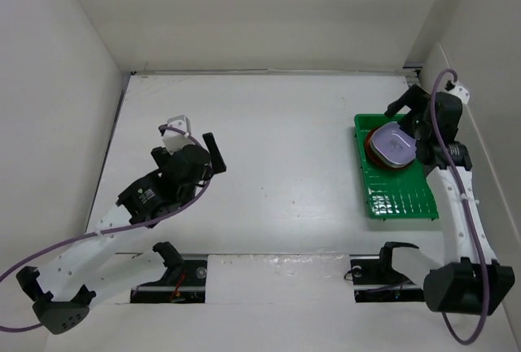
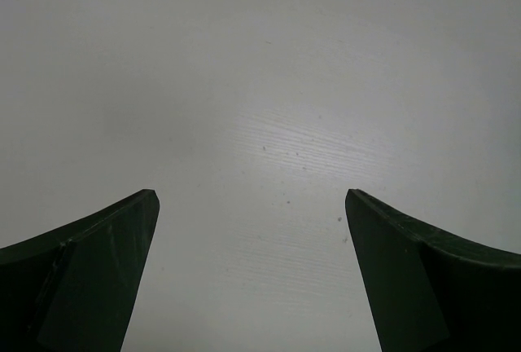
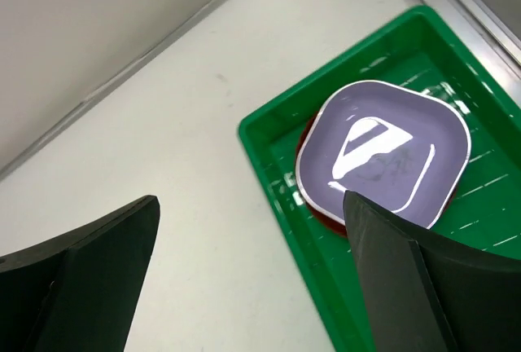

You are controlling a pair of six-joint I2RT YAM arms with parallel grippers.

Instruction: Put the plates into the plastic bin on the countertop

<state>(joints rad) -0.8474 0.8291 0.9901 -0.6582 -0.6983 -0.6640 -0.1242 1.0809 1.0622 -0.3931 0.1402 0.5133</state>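
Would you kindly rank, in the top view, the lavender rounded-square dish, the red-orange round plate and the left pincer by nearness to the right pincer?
1. Lavender rounded-square dish, in the green plastic bin beside the right pincer; the red-orange round plate beneath it, too close to call.
2. Left pincer, far left.

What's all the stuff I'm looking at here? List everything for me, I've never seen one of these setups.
countertop: one, white, fills the floor of the scene
walls: white, round the far edge and both sides
plastic bin: one, bright green, on the countertop at the right
lavender dish: one, rounded-square, top of a stack in the bin's far end
red-orange plate: one rim showing, under the lavender dish; anything lower is hidden
arms: two, white and black, bolted at the near edge
cables: purple, one along each arm
left tool: one, dark, open over bare countertop
right tool: one, dark, open above the bin's far end
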